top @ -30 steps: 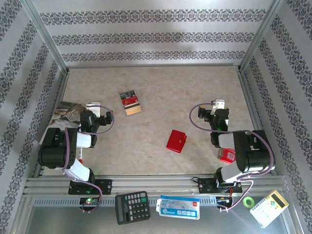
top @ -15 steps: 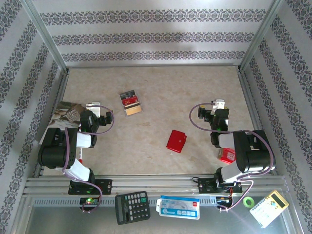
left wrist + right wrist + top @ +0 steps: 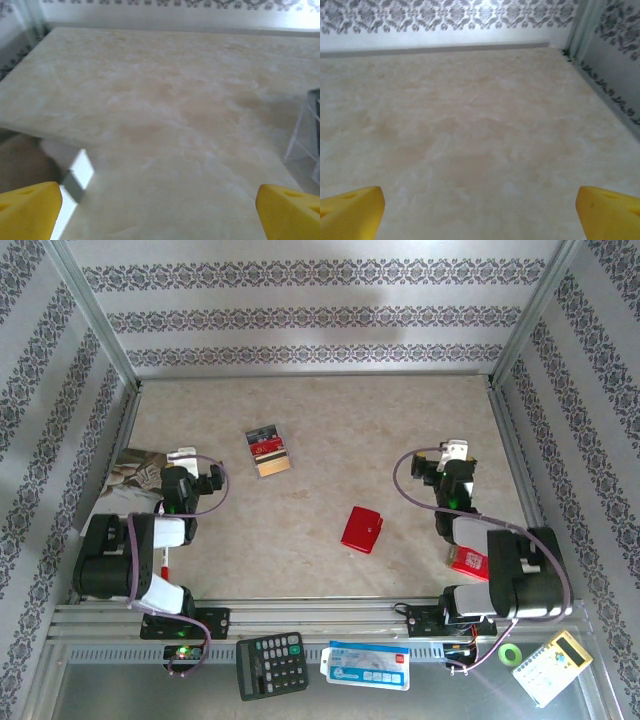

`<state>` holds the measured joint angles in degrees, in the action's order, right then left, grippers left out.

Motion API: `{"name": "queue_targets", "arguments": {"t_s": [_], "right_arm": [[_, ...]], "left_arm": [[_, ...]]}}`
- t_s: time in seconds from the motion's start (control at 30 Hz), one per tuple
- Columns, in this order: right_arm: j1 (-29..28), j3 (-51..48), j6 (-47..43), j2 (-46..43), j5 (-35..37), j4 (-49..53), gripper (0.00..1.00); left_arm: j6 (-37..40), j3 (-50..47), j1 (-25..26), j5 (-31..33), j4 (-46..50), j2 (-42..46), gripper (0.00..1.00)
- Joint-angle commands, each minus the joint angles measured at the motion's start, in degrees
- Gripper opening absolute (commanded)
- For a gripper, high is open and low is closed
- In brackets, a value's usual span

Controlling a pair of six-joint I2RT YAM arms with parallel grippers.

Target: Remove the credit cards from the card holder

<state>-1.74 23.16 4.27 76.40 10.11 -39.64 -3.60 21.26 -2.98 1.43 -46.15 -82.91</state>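
Patterned walls ring your counter [image 3: 320, 410]. Both arms are held above the counter, jaws wide apart and empty. The credit cards [image 3: 268, 451] lie out toward the far left. The card holder [image 3: 362, 529] sits shut mid-counter, so the job isn't done yet.

Overhead view looks down from behind; both wrist views skim low over the same table [image 3: 330, 430].
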Motion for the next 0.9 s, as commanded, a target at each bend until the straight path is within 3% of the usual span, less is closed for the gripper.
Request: {"name": "queue_targets", "arguments": {"t_s": [0.0, 0.1, 0.33, 0.47, 0.87], "right_arm": [[-0.4, 6.9, 5.6, -5.7, 3.7, 16.0, 0.98], [-1.9, 11.5, 8.5, -8.4, 2.5, 27.0, 0.98], [-4.4, 18.5, 21.7, -12.6, -8.9, 45.1, 0.98], [-6.9, 23.0, 24.7, -10.1, -15.4, 56.7, 0.98], [-20.4, 19.5, 42.3, -1.7, -23.6, 61.2, 0.98]], "left_arm": [[-8.3, 6.8, 0.3, 9.2, 19.2, 7.3, 1.0], [-16.0, 12.6, 0.2, 9.8, 33.3, 11.1, 1.0], [-27.7, 18.3, -0.2, -5.1, 44.3, 15.6, 1.0], [-32.3, 21.8, -0.3, -7.6, 52.1, 16.1, 1.0], [-33.1, 20.7, -1.4, -12.0, 55.2, 19.9, 1.0]]}}
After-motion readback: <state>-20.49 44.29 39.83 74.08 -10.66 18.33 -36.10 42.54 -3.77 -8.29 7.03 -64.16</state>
